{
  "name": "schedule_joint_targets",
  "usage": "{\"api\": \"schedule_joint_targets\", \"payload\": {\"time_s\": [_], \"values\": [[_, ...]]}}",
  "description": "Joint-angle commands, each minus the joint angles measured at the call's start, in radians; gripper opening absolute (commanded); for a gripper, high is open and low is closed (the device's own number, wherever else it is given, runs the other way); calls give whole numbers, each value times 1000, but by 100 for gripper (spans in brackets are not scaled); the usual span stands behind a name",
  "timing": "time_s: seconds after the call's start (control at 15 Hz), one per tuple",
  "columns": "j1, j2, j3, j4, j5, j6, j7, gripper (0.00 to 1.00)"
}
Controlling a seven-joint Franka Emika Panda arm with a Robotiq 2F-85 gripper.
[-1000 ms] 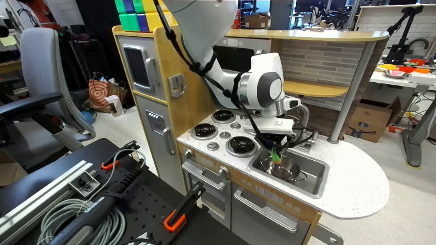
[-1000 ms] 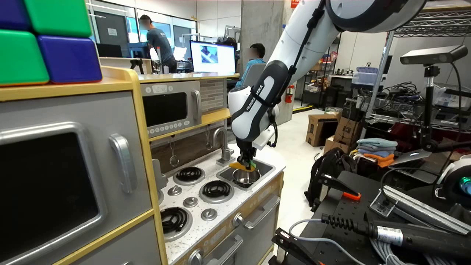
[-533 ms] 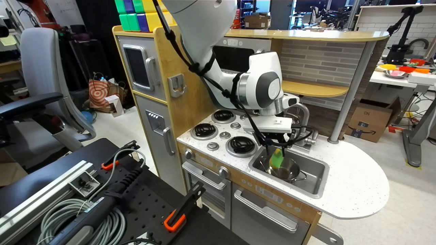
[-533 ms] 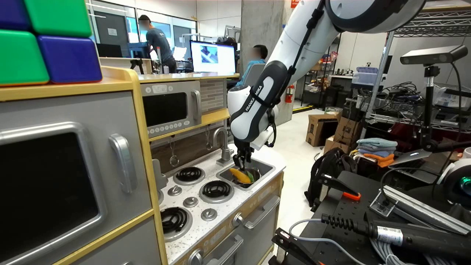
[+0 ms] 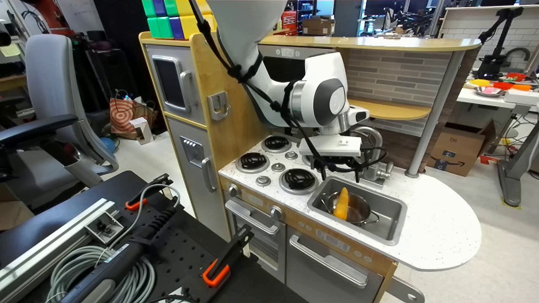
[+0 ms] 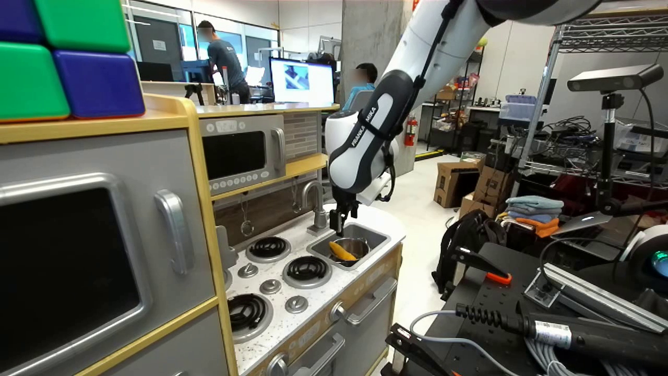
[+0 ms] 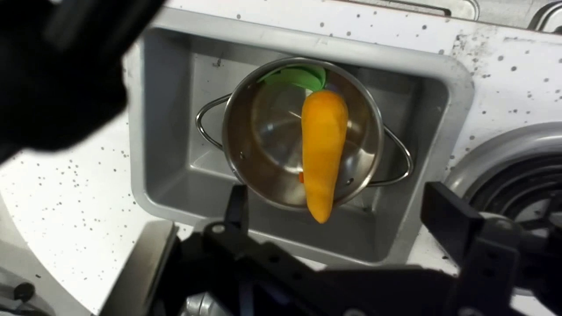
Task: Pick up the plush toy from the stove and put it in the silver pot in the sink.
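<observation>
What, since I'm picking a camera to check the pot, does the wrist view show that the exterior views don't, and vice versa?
Only the wrist view shows the green leaves at the thick end of the plush carrot. Only the exterior views show the white Franka arm, the toy microwave and the green and blue blocks. Both kinds of view share the plush carrot in the silver pot, the sink around the pot, a black stove burner and the empty gripper.

The rounded glossy white arm (image 5: 278, 90) has dark grey joint covers (image 5: 322, 101) and, in an exterior view, FRANKA lettering (image 6: 359, 133); a black cable (image 5: 261, 94) lies along it under black straps (image 5: 253, 70). The black jointed gripper (image 7: 340, 208) shows flat rectangular pads (image 7: 452, 224) and round screws (image 7: 218, 228).
</observation>
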Motion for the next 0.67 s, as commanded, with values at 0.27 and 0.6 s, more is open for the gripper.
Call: {"api": "schedule_joint_targets", "payload": {"time_s": [0.27,0.6], "values": [[-28,-364,34,-405,4,65,-108,100],[-16,-383,27,-414,9,26,-80,100]]}}
